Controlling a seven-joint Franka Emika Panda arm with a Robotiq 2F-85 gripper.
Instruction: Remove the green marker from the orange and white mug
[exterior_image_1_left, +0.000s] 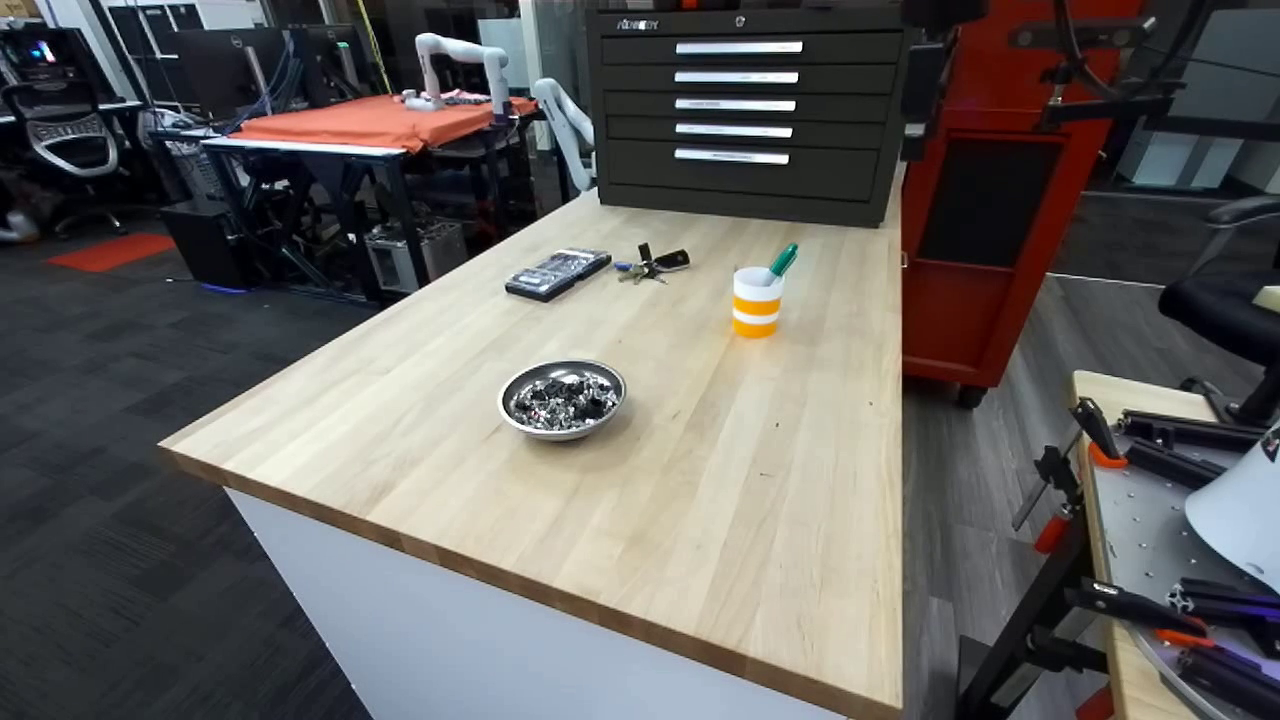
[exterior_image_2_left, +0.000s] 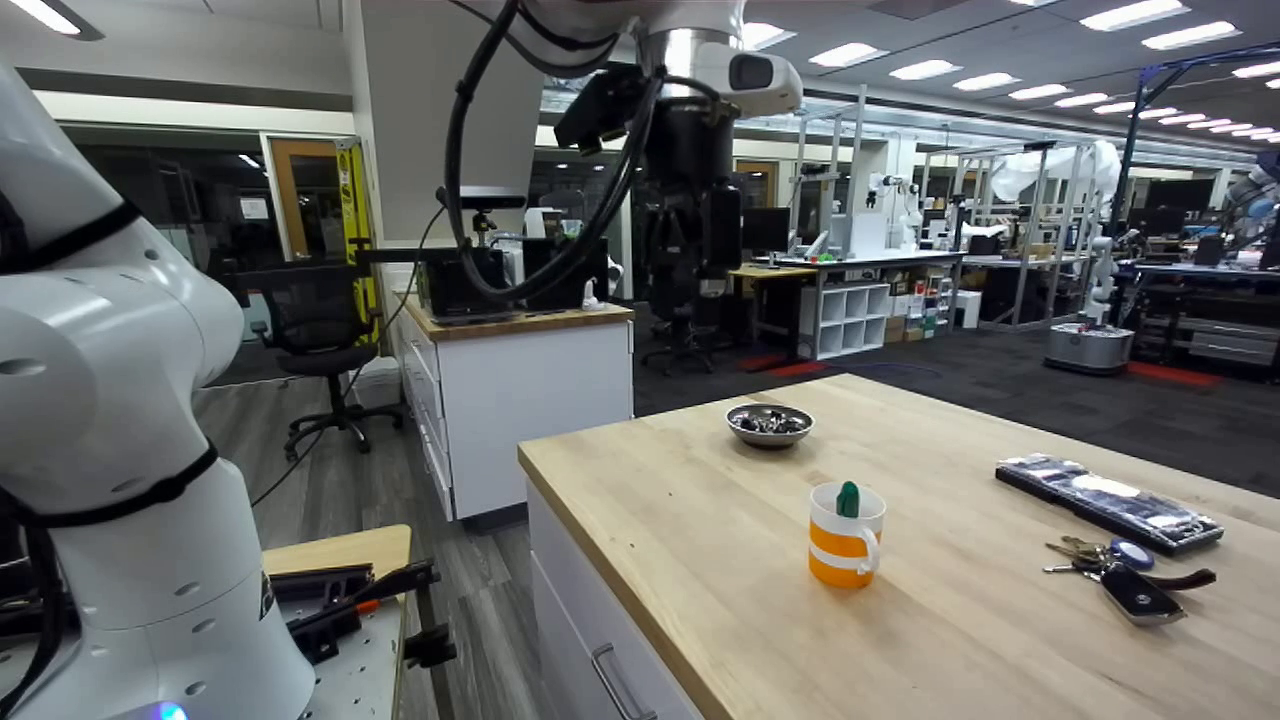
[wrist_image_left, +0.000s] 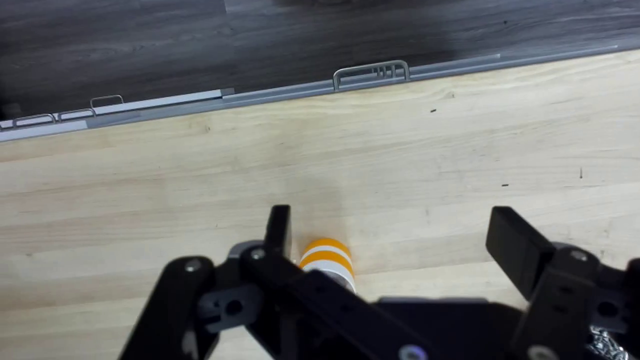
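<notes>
The orange and white mug stands upright on the wooden table in both exterior views (exterior_image_1_left: 756, 318) (exterior_image_2_left: 836, 550). The green marker leans inside it, with its green end above the rim in both exterior views (exterior_image_1_left: 785, 259) (exterior_image_2_left: 848, 500). My gripper (wrist_image_left: 390, 220) is open and empty. In an exterior view, the gripper (exterior_image_2_left: 688, 290) hangs high above the table, pointing down. In the wrist view, the mug (wrist_image_left: 327, 256) shows below, close to the left finger, and part of it is covered by the gripper. The marker is hidden in the wrist view.
A metal bowl of small parts (exterior_image_1_left: 563, 400) stands on the wooden table (exterior_image_1_left: 680, 560). A flat dark case (exterior_image_1_left: 558, 273) and a bunch of keys (exterior_image_1_left: 652, 264) lie beyond the mug. A black drawer chest (exterior_image_1_left: 745, 180) stands at the table's far end.
</notes>
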